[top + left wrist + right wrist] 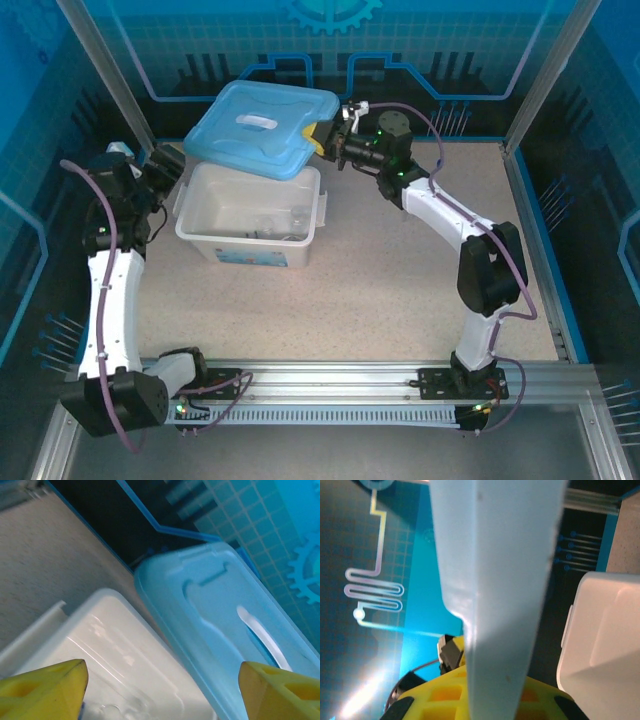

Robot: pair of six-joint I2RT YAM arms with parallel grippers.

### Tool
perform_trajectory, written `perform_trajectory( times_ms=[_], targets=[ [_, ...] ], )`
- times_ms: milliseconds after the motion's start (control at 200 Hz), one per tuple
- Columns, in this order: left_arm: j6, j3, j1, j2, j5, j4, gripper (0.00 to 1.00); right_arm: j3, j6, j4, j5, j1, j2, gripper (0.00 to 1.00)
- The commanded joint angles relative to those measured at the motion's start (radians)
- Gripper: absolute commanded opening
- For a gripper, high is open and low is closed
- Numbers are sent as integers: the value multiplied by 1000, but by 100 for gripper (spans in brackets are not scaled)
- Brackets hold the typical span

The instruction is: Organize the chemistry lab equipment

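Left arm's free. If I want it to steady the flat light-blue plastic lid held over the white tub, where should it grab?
Probably the thin left rim of the flat light-blue plastic lid, approached from the left with one finger above and one below. The right gripper clamps the right edge, and the open left gripper faces the free one.

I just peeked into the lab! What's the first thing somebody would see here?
The big light-blue lid grabs the eye, pinched at its right edge by the right end effector over the far side of the white tub. Small clear glassware lies inside the tub, and the left end effector hangs open at its left.
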Motion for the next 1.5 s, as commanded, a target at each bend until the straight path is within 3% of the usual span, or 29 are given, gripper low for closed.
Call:
perform_trajectory(
  times_ms=[0,160,651,901,1496],
  targets=[
    [58,17,28,10,-47,-56,80,-4,-18,44,-134,-31,-68,6],
    [57,-31,45,9,-40,-37,79,-70,47,126,-224,-47,-69,7],
    [38,-143,70,20,-8,40,78,-197,207,383,-340,-11,-29,8],
    [55,-143,117,27,4,24,78,-248,199,389,-358,7,-3,8],
    [38,-205,106,111,61,-19,77,-243,221,426,-366,24,76,8]
  ],
)
